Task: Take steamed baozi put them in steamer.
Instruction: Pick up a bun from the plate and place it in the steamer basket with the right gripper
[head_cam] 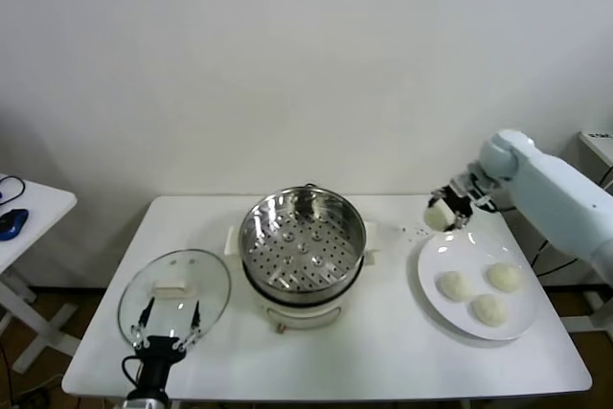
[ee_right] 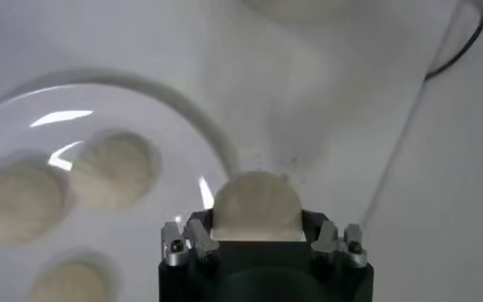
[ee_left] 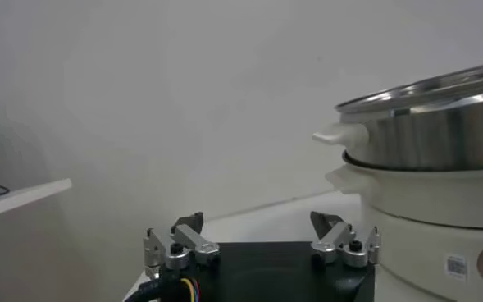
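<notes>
Your right pincer [head_cam: 446, 210] is closed on one steamed baozi [head_cam: 439, 216], holding it in the air just above the far left edge of the white plate [head_cam: 433, 275], on the side of the plate that faces the steamer [head_cam: 302, 246]. In the right wrist view the bun [ee_right: 256, 205] sits snug between the two fingers [ee_right: 193, 240], with the plate [ee_right: 155, 98] below it. Three more buns lie on that plate: one toward the steamer [head_cam: 453, 285], one on the side away from it [head_cam: 505, 277], and one nearest you [head_cam: 488, 309]. They sit close together without clearly touching.

The steamer stands in the middle of the desk [head_cam: 383, 352], to the left of the plate and apart from it. Its perforated insert [head_cam: 303, 237] is bare and the pot is uncovered. The glass lid [head_cam: 174, 292] lies flat on the desk on the steamer's other side, just beside its base.

Your left pincer [head_cam: 169, 328] hangs at the near edge of the desk by the lid, fingers spread wide with nothing between them. The left wrist view shows it [ee_left: 262, 242] low beside the steamer's wall [ee_left: 438, 139].
</notes>
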You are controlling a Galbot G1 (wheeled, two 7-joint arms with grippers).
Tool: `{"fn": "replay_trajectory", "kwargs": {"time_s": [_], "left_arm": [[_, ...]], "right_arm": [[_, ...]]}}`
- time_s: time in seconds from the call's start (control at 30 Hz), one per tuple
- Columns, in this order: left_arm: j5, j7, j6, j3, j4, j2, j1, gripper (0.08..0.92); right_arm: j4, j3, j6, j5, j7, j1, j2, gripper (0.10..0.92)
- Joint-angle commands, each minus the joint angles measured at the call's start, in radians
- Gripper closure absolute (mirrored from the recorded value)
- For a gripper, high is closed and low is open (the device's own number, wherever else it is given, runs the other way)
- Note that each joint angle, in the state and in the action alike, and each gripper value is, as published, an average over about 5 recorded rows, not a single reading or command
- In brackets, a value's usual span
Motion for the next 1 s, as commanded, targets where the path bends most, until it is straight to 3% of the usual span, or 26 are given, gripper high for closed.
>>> {"fn": "replay_trajectory", "kwargs": {"time_s": [0.03,0.37,1.0], "left_arm": [[-0.001,0.001,0.0,-0.004,-0.007,0.002,0.008,0.177],[0.009,0.004,0.012,0.01,-0.011,0.004,-0.001,0.177],[0.006,0.004,-0.001,0.007,-0.012,0.015,0.025,0.177]], "right_arm": [[0.243,-0.255,0.037,0.147,-0.01,0.328,0.023,0.321],[0.347,-0.275,0.074,0.039,0.007,0.304,0.19,0.321],[0.051,-0.213,0.175,-0.298,0.041,0.062,0.521,0.313]]}}
